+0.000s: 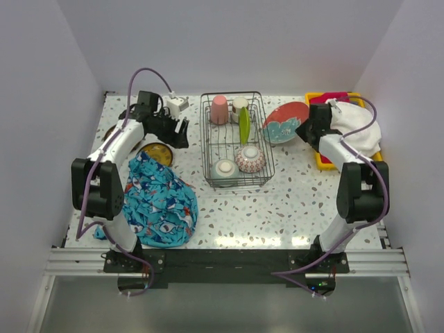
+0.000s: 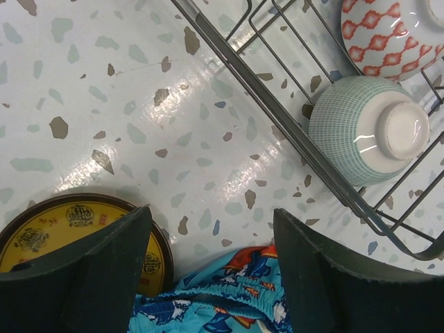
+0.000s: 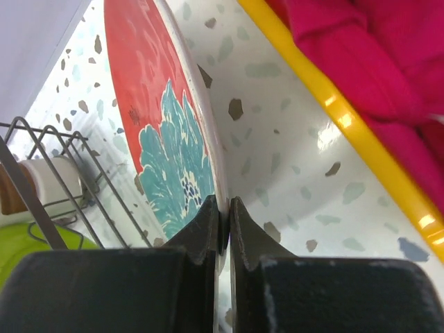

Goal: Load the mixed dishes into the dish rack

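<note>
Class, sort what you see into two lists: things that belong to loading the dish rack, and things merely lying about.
Belongs: dish rack, teal-and-red plate in the right gripper, yellow plate, lime-green plate, pink cup, cream cup, mint bowl, red-patterned bowl.
Lying about: blue patterned cloth, yellow tray, pink cloth, white cloth.

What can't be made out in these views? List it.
- Top view: yellow plate, partly under the cloth.
- Top view: tray contents, mostly covered by a white cloth.
- Right wrist: red plate cut off by the top edge; the right gripper hides its lower rim.
- Left wrist: rack cut off at the right edge.
</note>
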{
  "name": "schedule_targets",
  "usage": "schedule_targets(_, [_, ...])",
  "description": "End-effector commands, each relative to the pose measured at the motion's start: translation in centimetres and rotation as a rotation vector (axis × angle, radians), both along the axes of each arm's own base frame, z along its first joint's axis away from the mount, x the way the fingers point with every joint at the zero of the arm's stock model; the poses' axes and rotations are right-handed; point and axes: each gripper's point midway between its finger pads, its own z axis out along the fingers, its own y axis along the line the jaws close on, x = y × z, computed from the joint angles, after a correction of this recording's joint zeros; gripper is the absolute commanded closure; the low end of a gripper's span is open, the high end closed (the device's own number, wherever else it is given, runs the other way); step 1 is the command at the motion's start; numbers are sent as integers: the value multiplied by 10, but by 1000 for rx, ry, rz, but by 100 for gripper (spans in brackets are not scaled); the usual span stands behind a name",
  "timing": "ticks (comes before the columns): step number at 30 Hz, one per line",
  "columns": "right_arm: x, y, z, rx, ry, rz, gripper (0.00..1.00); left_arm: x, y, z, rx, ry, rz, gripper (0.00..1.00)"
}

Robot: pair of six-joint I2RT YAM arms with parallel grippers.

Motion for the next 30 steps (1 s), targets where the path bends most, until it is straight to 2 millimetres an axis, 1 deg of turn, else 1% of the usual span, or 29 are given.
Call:
schedule_targets(1, [21, -36, 101, -273, -193, -25, 100, -2, -13, 3, -53, -6, -17, 25])
schedule_targets(2, [21, -40, 109, -312, -196, -18, 100, -2, -14, 1, -55, -9, -17, 27])
schedule_targets(3, [22, -46, 122, -344, -213, -41, 100, -2, -16, 0, -58, -6, -20, 27])
schedule_targets(5, [21, -52, 143, -409, -229, -30, 100, -1, -18, 0, -56, -13, -22, 29])
schedule_targets(6, [23, -53, 160, -429, -255, -30, 100, -1, -20, -1, -57, -12, -26, 29])
schedule_targets(8, [20, -56, 183, -499, -275, -26, 100, 3, -22, 1, -60, -25, -23, 29])
schedule_targets(9, [21, -56, 199, -514, -301, -27, 100, 3, -24, 2, -67, -24, -20, 29])
schedule_targets(11, [18, -54, 221, -559, -332, -15, 100, 5, -26, 6, -79, -38, -18, 29])
schedule_targets(12, [18, -51, 235, -574, -355, -9, 100, 5, -27, 8, -86, -40, -15, 29])
schedule_targets(13, [18, -43, 243, -584, -375, 7, 100, 5, -29, 8, -91, -40, -17, 29])
schedule_targets(15, [14, -34, 263, -622, -412, 28, 100, 4, -30, 11, -94, -47, -20, 29])
schedule_targets(16, [12, -21, 272, -631, -444, 46, 100, 4, -30, 12, -96, -49, -20, 29])
schedule_targets(17, [10, -16, 277, -655, -452, 62, 100, 3, -30, 13, -97, -49, -21, 29])
schedule_targets(18, [5, -10, 288, -658, -478, 71, 100, 3, -30, 13, -98, -50, -22, 29])
schedule_targets(19, [4, 2, 292, -656, -498, 99, 100, 2, -30, 13, -99, -50, -21, 29])
schedule_targets(21, [-2, 13, 305, -659, -528, 122, 100, 1, -30, 13, -102, -49, -20, 29])
schedule_targets(22, [-5, 24, 307, -659, -535, 145, 100, 0, -31, 14, -103, -52, -20, 29])
schedule_targets(24, [-10, 31, 315, -673, -551, 159, 100, -1, -31, 14, -109, -51, -18, 29])
schedule_targets(25, [-13, 41, 319, -680, -567, 177, 100, 0, -31, 14, -110, -53, -17, 29])
schedule_targets(30, [-19, 58, 323, -729, -579, 208, 100, -1, -32, 19, -121, -62, -16, 29])
